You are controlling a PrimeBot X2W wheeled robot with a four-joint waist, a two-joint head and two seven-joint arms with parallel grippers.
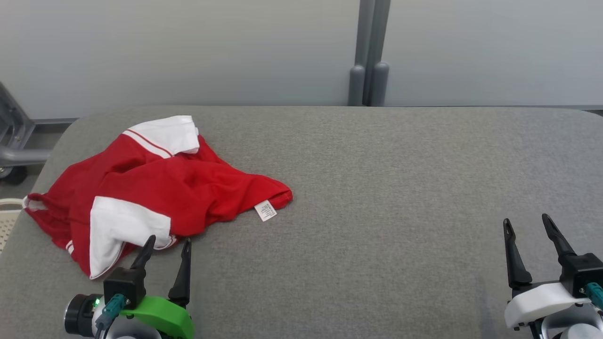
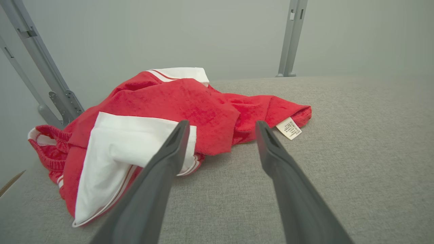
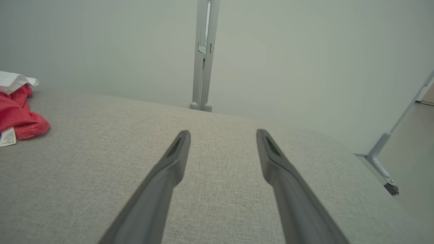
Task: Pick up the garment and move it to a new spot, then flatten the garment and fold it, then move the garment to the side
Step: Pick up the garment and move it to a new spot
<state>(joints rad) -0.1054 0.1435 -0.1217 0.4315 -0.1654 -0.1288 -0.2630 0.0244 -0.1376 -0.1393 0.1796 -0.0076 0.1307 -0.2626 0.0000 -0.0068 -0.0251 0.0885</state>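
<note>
A crumpled red garment with white sleeves and a white care label lies on the left part of the grey padded table. In the left wrist view the garment sits just beyond the fingertips. My left gripper hovers open at the garment's near edge, its left fingertip over the white sleeve, nothing held. Open too and with nothing in it, my right gripper stands far to the right over bare table. The right wrist view shows the right gripper above the cloth surface, with the garment at the far left edge.
A grey wall panel with a vertical post runs behind the table. A metal frame leg with a wheel stands off the table's left edge. A pale perforated object shows at the left border.
</note>
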